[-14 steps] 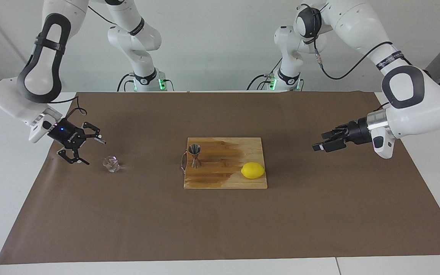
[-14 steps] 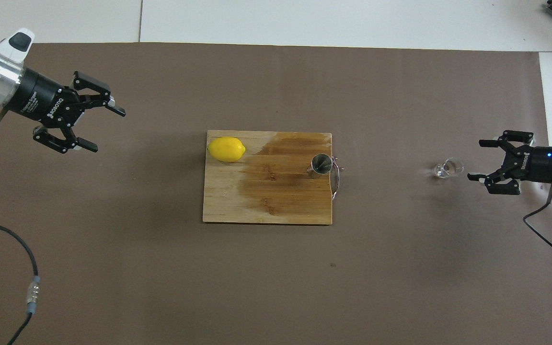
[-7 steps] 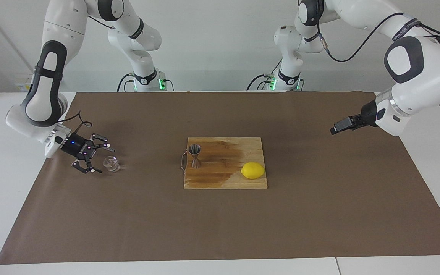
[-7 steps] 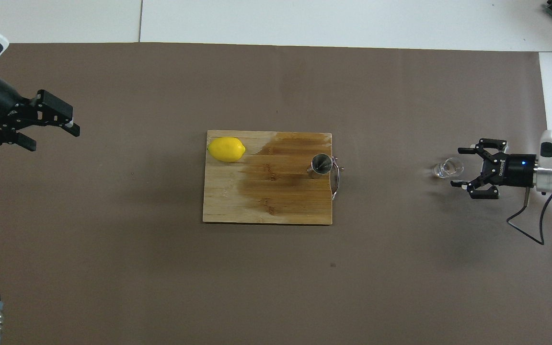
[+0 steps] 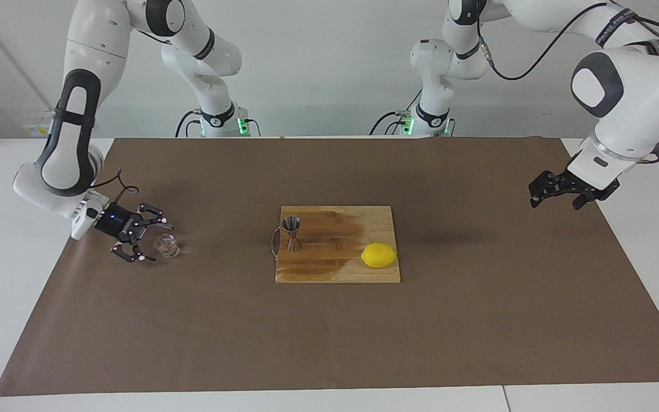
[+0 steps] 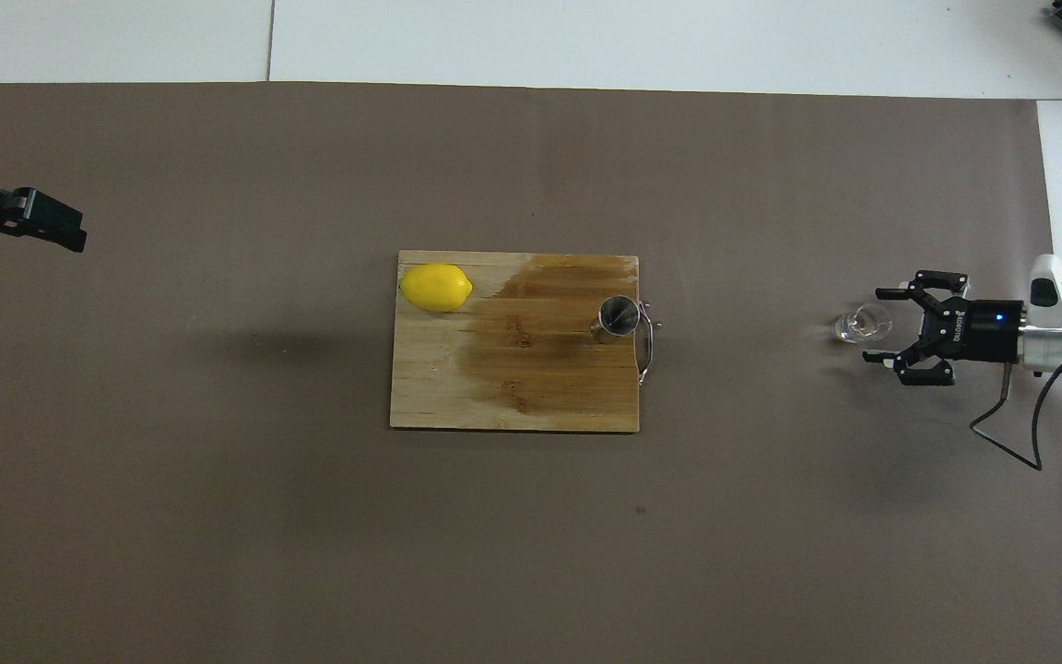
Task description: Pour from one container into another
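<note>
Jaws wide on both arms, the right gripper (image 5: 147, 242) sits just beside the glass cup (image 5: 166, 246), not yet gripping it, so lifting and pouring into the jigger (image 5: 292, 233) are left, while the left gripper (image 5: 555, 189) moves over the surface (image 5: 329, 332).

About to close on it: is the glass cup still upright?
Upright. The cup stands on its base on the brown mat, rim up, beside the open right hand. Whether it holds liquid cannot be told.

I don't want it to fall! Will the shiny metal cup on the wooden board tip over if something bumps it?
Probably yes. The jigger stands upright on a narrow waist and a small base, so it looks easy to topple. It sits right at the cutting board edge, so a tip might send it off. Its polished steel likely makes it slippery to grab.
</note>
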Motion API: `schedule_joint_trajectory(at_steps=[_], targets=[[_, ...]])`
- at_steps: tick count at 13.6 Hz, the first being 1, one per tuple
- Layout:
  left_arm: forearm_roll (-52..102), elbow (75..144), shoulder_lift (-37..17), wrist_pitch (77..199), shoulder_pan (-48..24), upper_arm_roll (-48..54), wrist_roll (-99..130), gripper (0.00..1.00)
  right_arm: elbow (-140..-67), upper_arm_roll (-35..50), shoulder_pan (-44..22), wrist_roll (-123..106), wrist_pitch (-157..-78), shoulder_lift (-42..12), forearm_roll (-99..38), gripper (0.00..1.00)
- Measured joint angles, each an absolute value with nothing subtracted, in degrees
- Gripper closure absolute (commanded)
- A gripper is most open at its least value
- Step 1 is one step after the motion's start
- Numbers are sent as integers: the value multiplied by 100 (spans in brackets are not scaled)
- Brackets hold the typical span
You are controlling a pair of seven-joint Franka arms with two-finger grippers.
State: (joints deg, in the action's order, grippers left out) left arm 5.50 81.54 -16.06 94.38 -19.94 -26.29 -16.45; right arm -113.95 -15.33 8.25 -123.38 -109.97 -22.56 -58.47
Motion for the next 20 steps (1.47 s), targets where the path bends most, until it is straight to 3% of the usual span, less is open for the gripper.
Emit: schedule_joint_trajectory(at_steps=[4,8,18,20], targets=[[338,9046,-1217,10343,-2093,-2593,-1749,0,-11395,-1531,802,-12338,-10997,-2257,-5849,5],[337,9245,-1011,10433,-2353,-2531,-1625,0,-11406,-1528,782,-12339,-11014,-2277,-5849,19],[328,9213,-670,10087,-2516,-2162,217,0,-11368,-1466,706,-12354,-11080,-2312,-5851,88],[323,9212,-542,9997,-2445,-2040,223,0,-11261,-1427,648,-12354,-11089,-2290,-5851,90]])
